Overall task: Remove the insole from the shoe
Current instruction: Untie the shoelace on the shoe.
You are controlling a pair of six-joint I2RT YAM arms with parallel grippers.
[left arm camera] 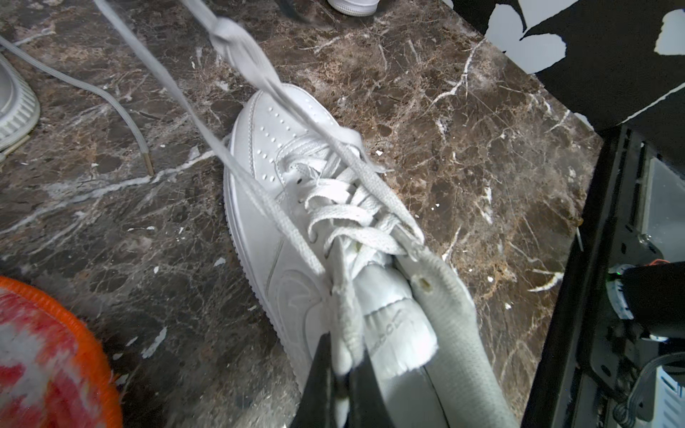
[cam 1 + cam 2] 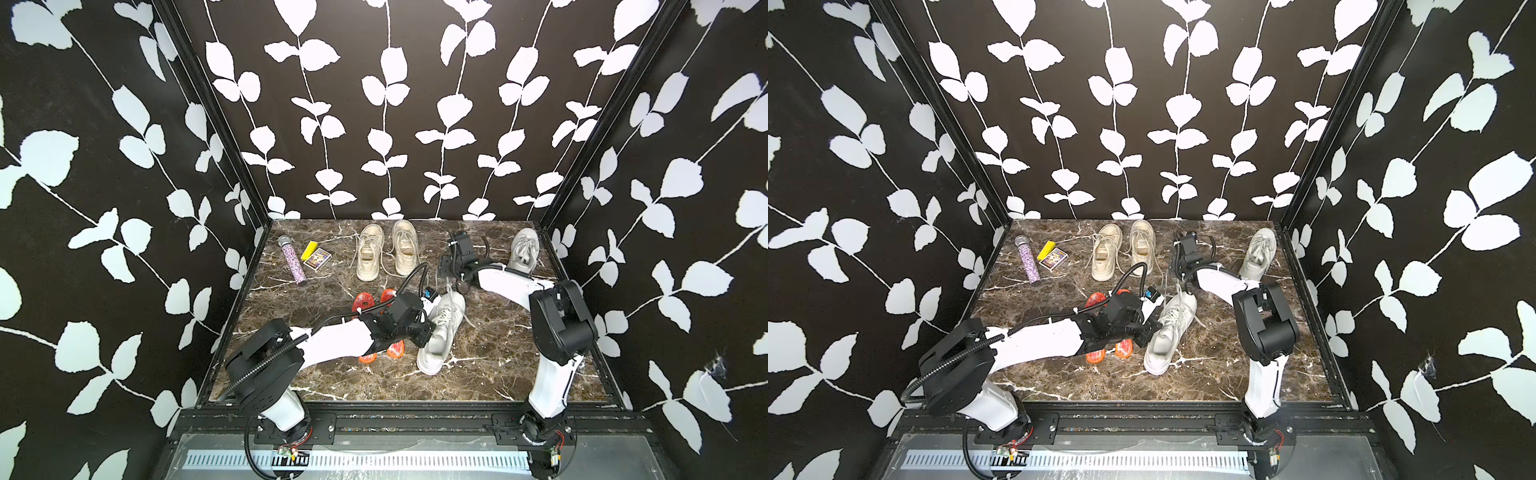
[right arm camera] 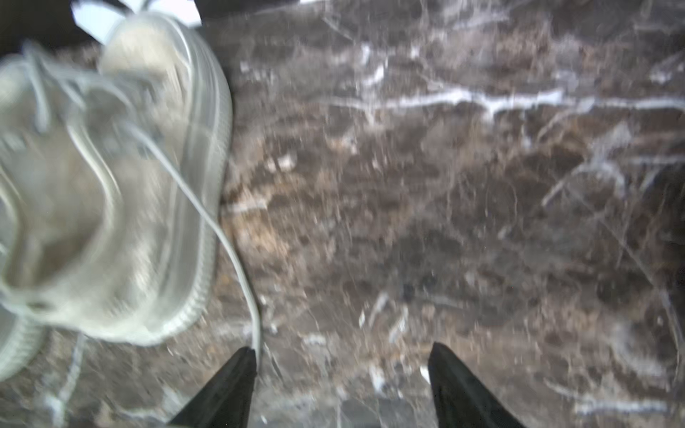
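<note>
Though nowhere visible outside the white shoe (image 2: 444, 330), judged the insole to lie within it, so needed the collar pinned firm and spread wide, then a reach down by the heel and a slow peel upward, clear of the laces. Found the left gripper (image 1: 344, 355) clamped tight on the shoe's eyelet flap (image 1: 344, 315) beside the tongue (image 1: 393, 318). Found the right gripper (image 3: 343, 348) beyond the shoe's toe, fingers spread and gripping nothing, over bare marble (image 3: 426, 185), with the lace end (image 3: 255, 333) of a beige sneaker (image 3: 111, 185) at one fingertip (image 3: 241, 365).
</note>
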